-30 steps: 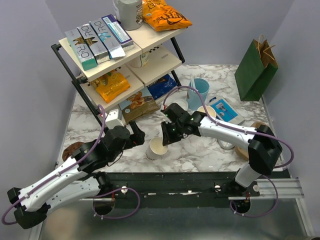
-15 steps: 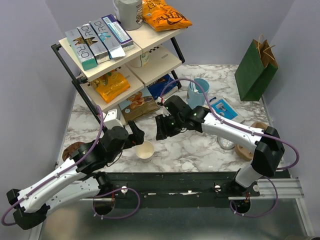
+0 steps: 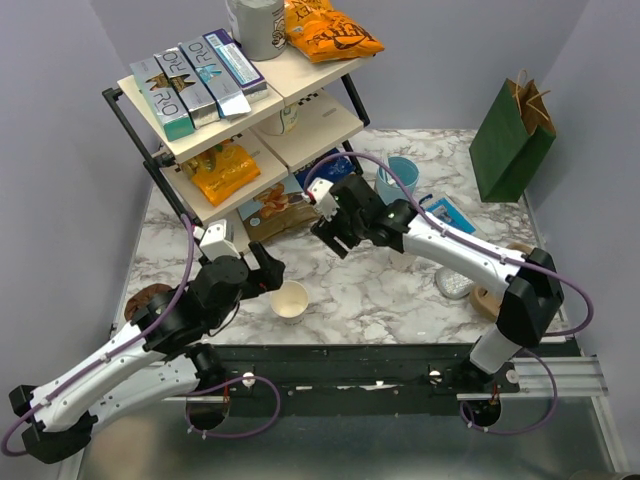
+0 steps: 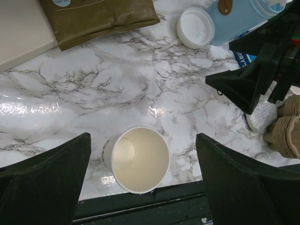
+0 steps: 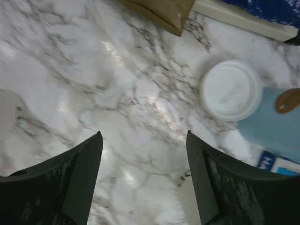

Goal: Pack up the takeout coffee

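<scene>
**Loose lid free mid-table, both grippers open and empty**

Mid-table, away from every edge: a loose round white plastic lid, with no cup under it. Flat on the white marble-patterned table (image 3: 400,295), just beside a light blue cup (image 5: 274,119). Hidden under the right arm in the top view, visible only from the wrists.

Jaws of the right gripper (image 5: 144,136) well apart, nothing between them, over bare marble near the lid but clear of it.

Jaws of the left gripper (image 4: 142,138) at full spread, gripping nothing. Below them, a lidless cream paper cup (image 3: 291,298), upright and empty, close to the near edge, one finger to either side with no contact visible.

Toward the far left, a brown pouch (image 4: 98,16) lying flat by the foot of a shelf rack (image 3: 230,110). At the far right corner, a dark green paper bag (image 3: 512,140), upright.
</scene>
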### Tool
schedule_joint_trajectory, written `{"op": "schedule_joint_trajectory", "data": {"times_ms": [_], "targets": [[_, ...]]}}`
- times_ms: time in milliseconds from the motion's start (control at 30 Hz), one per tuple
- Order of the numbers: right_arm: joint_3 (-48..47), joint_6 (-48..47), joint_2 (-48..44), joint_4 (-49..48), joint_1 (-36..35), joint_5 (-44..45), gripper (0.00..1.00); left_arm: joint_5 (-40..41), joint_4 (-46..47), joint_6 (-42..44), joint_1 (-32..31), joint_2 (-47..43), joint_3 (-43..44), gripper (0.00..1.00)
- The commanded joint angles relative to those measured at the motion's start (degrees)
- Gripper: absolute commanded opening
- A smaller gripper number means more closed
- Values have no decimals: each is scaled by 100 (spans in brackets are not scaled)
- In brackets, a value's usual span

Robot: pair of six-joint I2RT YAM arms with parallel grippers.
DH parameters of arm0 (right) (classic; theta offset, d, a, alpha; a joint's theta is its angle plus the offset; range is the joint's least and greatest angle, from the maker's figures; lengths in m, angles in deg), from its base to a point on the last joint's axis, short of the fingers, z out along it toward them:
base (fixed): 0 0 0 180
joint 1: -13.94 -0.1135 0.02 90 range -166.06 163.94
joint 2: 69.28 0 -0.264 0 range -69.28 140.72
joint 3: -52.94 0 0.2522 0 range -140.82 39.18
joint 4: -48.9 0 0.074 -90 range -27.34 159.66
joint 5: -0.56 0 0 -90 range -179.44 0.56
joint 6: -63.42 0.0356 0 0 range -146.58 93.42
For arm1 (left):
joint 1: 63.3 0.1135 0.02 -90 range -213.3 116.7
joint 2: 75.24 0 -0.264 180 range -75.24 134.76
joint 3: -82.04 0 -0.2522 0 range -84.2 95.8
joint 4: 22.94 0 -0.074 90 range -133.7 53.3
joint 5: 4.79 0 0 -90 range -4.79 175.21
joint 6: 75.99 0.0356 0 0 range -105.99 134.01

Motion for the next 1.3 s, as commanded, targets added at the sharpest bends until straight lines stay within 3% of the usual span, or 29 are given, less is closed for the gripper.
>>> {"op": "schedule_joint_trajectory", "data": {"times_ms": [0, 33, 167, 300, 500, 1100, 1267], "targets": [[53, -2384, 239, -175, 392, -196, 77, 158, -72, 104, 21, -149, -84, 99], [114, -2953, 283, -175, 427, -233, 76, 149, -11, 122, 21, -167, -93, 99], [-130, -3705, 687, 70, 567, -285, 71, 140, 24, 183, 21, -114, -67, 99], [-605, -3828, 1310, 545, 840, -514, 52, 202, -11, 218, 21, -18, 3, 99], [-1202, -4092, 1926, 686, 1069, -286, 51, 219, 77, 280, 21, 114, 38, 99], [-1782, -4216, 2691, 994, 1280, -286, 47, 211, 86, 324, 21, 246, 100, 99], [-1889, -4189, 2894, 1029, 1297, -242, 40, 211, 16, 342, 21, 308, 135, 99]]}}
